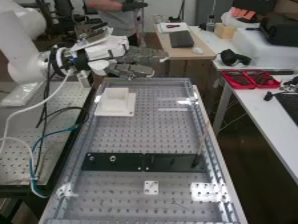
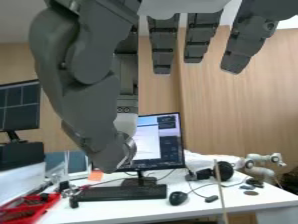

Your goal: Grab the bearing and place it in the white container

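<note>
High view slanted, wrist view level

White arm, dark grey hand, black ringed wrist.

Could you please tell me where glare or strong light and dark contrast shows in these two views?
High view: bright reflections on the perforated bench, on both sides of the small white plate and near the far right rail; wrist view: the hand looks dark against the paler wall, and the monitor glows.
</note>
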